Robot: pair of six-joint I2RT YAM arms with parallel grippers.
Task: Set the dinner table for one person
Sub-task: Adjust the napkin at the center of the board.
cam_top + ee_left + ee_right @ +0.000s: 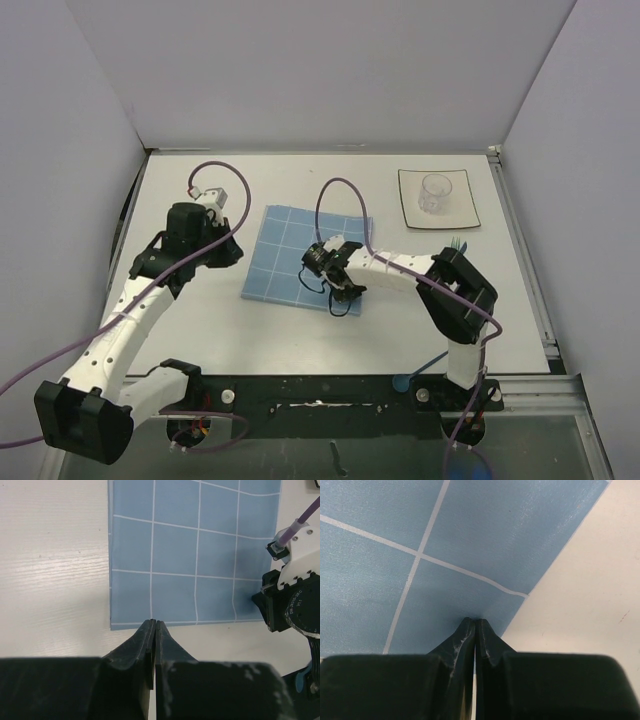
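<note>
Blue grid-lined cloth placemat lay skewed midway on the large matte-white dinner table, so my right gripper was clenched on a pinch of its edge, presumably to square it; my left gripper hung closed and empty near its opposite side.

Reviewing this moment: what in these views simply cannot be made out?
1. Right wrist view: whether the shut right claw pinches the placemat; its own tips cover the contact.
2. Top view: a blue item behind the right arm, mostly hidden by it.
3. Top view: the glass on the plate, too small to see contents.
</note>
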